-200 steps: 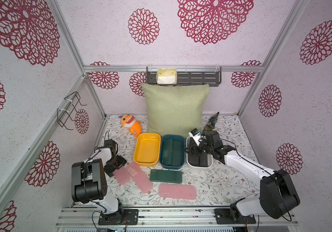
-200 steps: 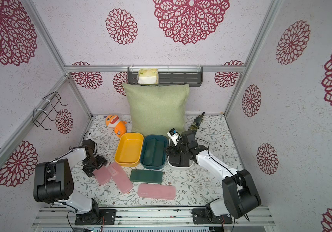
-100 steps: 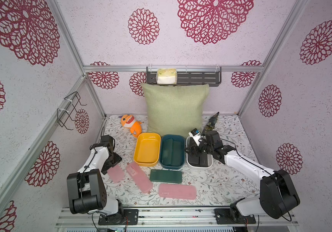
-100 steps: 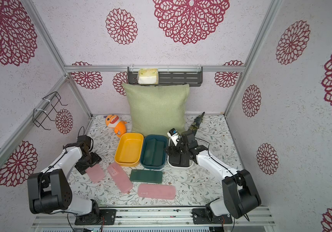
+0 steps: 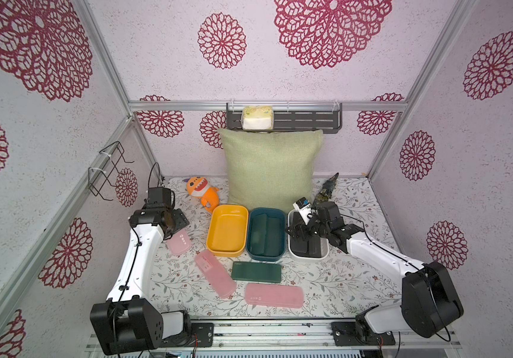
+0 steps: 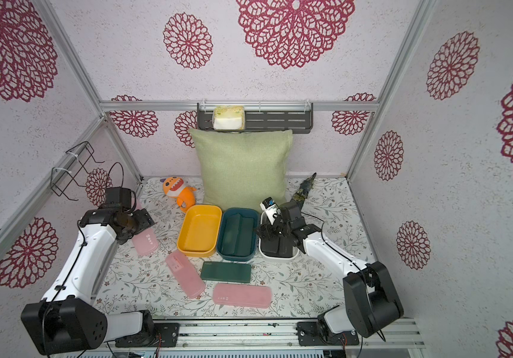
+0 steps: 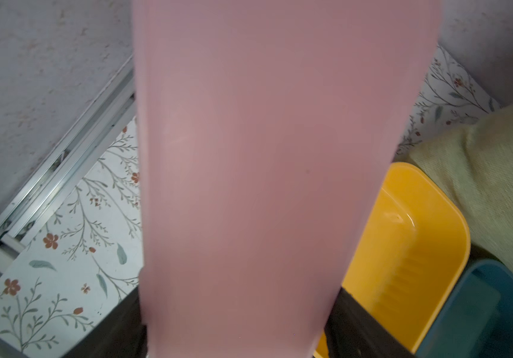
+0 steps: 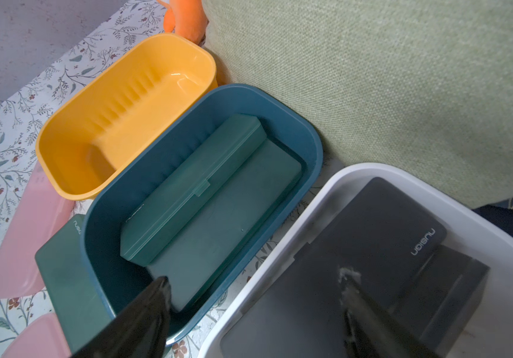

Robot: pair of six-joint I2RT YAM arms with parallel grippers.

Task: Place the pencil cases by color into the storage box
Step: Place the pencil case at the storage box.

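At the left side of the worktop (image 5: 342, 279), beside the empty yellow tub (image 5: 228, 231), a pink pencil case (image 5: 180, 245) juts from the closed left fingers (image 7: 360, 325), pinched near its middle; that long case could tip, clip the tub's rim on the way in, or slip free. The right fingers (image 8: 143, 316) stand wide apart, holding nothing

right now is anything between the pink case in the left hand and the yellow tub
Nothing visible. The left hand grips the pink case, and only bare table lies between it and the yellow tub, which is empty. A second pink case lies in front of the tub, off that path.
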